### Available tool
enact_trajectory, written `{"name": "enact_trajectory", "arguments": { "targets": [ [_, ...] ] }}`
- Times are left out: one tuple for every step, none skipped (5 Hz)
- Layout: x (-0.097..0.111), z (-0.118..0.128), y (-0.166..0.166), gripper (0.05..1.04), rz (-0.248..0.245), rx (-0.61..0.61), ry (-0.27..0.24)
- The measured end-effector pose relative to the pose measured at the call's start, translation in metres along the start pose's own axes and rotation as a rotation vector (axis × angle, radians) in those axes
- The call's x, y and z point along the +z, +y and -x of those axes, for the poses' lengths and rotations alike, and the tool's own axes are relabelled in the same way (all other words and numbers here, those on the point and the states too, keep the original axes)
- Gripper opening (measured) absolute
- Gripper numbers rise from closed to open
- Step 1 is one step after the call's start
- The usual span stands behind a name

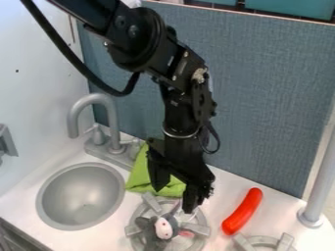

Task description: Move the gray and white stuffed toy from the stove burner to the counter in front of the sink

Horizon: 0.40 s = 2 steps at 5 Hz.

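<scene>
My gripper (174,200) hangs over the front middle of the counter with its two fingers spread apart and nothing between them. Just below it, a small grey plush toy (152,234) with a white and pink face lies on the left burner (195,228). Behind the fingers a green cloth (139,177) is spread on the counter near the back wall, partly covered by the gripper. To the right, an orange-red sausage-shaped toy (243,211) lies slanted on the white counter.
A round grey sink (81,197) is set in the counter at the left, with a grey faucet (111,122) behind it. Another burner (265,242) stands at the front right edge, near a grey post (319,188). A blue-grey panel (268,93) rises behind the counter.
</scene>
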<state>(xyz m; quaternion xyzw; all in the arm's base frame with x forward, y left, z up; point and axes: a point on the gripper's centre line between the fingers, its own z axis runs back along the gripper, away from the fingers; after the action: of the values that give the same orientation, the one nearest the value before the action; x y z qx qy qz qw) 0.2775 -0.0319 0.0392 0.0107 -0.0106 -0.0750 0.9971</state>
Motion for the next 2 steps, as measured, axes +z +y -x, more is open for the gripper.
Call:
{"name": "enact_trajectory", "arguments": {
  "targets": [
    [-0.009, 0.003, 0.0, 1.0, 0.001, -0.008, 0.026],
    [-0.029, 0.0, 0.004, 1.0, -0.027, -0.109, 0.021]
  ]
}}
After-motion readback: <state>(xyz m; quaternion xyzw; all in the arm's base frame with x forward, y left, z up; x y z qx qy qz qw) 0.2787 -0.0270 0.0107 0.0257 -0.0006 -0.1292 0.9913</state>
